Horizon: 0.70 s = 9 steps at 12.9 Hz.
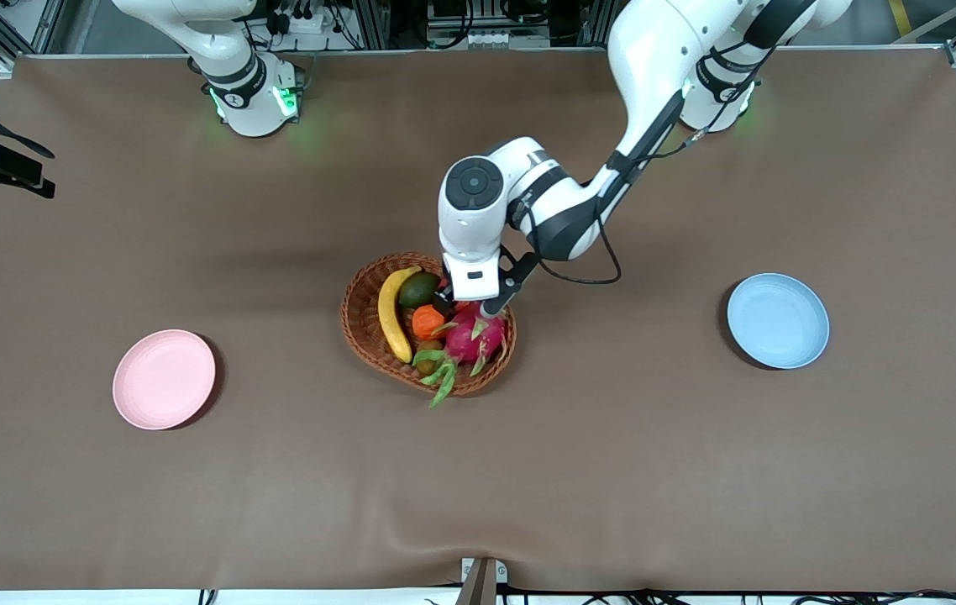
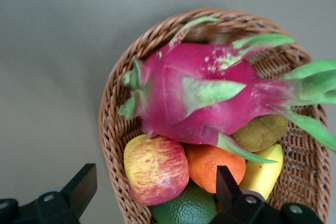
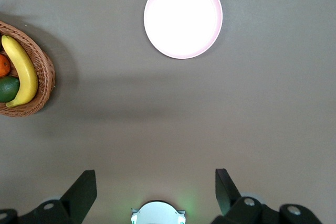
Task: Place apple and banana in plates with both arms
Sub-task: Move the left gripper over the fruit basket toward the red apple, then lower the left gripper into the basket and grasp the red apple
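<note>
Over the wicker basket (image 1: pixel 369 336), the left gripper (image 2: pixel 152 195) is held with jaws spread astride the apple (image 2: pixel 156 169), next to the dragon fruit (image 2: pixel 199 95). The banana (image 1: pixel 394 313) remains basketed. Both plates, pink (image 1: pixel 164 379) and blue (image 1: pixel 778 320), lie unfilled on the bench. The right gripper (image 3: pixel 152 195) waits, jaws apart, raised above its base.

Apple (image 2: pixel 156 169): red, streaked with yellow patches. Banana (image 1: pixel 392 313): yellow with dark tips. Plates: one pale pink (image 1: pixel 164 378), one pale blue (image 1: pixel 778 320). Wicker basket (image 1: pixel 360 336): brown weave. Dragon fruit (image 2: pixel 205 95): magenta-pink with green scales. Orange fruit (image 2: pixel 210 163): orange. Round fruit (image 2: pixel 184 208) beside it: dark green. Table cover (image 1: pixel 612 462): plain brown.
</note>
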{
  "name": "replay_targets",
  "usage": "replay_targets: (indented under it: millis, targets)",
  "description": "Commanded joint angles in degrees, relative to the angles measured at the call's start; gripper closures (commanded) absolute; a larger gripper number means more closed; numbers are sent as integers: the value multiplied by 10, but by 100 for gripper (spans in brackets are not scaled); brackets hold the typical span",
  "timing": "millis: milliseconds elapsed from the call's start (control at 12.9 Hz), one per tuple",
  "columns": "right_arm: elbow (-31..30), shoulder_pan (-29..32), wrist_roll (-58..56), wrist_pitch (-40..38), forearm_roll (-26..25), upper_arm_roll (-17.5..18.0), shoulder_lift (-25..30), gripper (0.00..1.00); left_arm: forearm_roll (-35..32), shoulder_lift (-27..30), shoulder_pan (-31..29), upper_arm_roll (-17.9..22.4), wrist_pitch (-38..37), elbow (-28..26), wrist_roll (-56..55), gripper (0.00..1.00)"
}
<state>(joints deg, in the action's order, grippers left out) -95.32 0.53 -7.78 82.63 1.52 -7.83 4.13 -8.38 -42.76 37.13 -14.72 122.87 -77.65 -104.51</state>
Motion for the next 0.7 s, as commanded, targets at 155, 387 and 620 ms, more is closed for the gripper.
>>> replay_targets:
  millis: [155, 387, 620]
  targets:
    - [13, -5, 4, 23, 7, 1, 4, 0, -7, -29, 19, 12, 0, 26, -21, 0]
    - [76, -6, 3, 18, 5, 1, -36, 0, -6, -37, 23, 11, 0, 26, -31, 0]
    - [80, -4, 2, 19, 5, 0, -43, 0, -6, -40, 28, 15, 1, 26, -31, 0]
